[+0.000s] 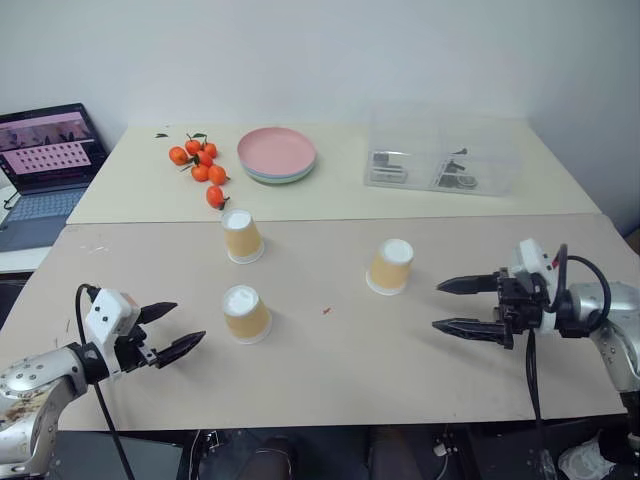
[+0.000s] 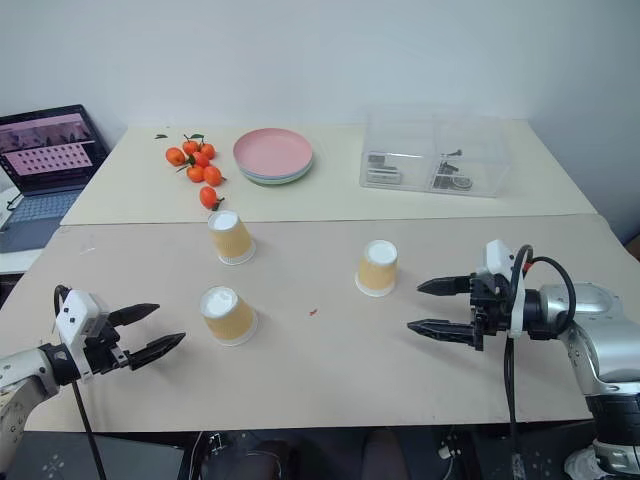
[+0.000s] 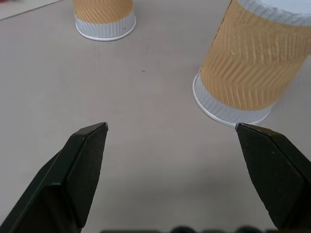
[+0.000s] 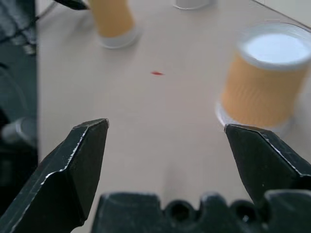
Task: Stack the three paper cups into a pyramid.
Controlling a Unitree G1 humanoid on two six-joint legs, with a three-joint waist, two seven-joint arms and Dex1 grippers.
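Three paper cups stand upside down and apart on the desk (image 1: pixel 330 370): one far left (image 1: pixel 242 236), one near left (image 1: pixel 245 314), one to the right (image 1: pixel 390 266). The left tool (image 1: pixel 172 331) hangs released near the near-left cup, empty. The right tool (image 1: pixel 455 305) is also released and empty, just right of the right cup. Tangerines (image 1: pixel 199 166) and pink plates (image 1: pixel 277 154) lie farther back.

Right end effector (image 4: pixel 165 131): two black fingers (image 4: pixel 77 165) spread wide, nothing between them. Beige desk (image 4: pixel 160 126) carrying one inverted yellow-orange paper cup (image 4: pixel 262 82) near one finger, a second cup (image 4: pixel 112 22) well apart, and a small red speck (image 4: pixel 156 73) between the two.
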